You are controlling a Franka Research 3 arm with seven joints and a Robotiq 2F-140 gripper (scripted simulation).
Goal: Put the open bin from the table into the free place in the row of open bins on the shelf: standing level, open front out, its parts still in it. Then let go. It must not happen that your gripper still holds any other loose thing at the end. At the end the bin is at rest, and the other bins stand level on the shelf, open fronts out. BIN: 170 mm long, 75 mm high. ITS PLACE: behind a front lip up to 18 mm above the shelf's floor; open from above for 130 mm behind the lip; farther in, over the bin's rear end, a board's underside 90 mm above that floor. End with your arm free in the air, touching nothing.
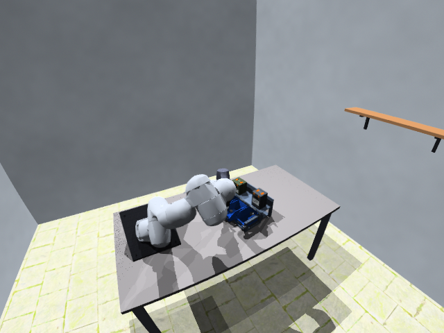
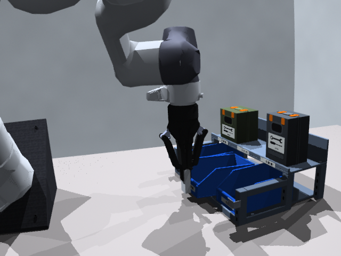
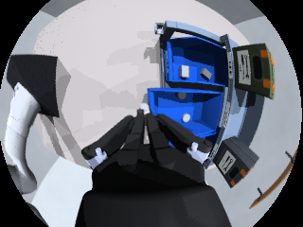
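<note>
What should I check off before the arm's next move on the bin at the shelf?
1. Gripper shut and holding nothing: ok.
2. Fingertips against the front of the middle bin: cannot tell; they stand right at its front edge.
3. Bin fully in its place on the shelf: not ok; in the wrist view its front stands out ahead of the neighbouring bin.
4. Bin level: cannot tell.
5. Part lying inside the bin: ok.
6. Neighbouring bin open front out, with parts inside: ok.
</note>
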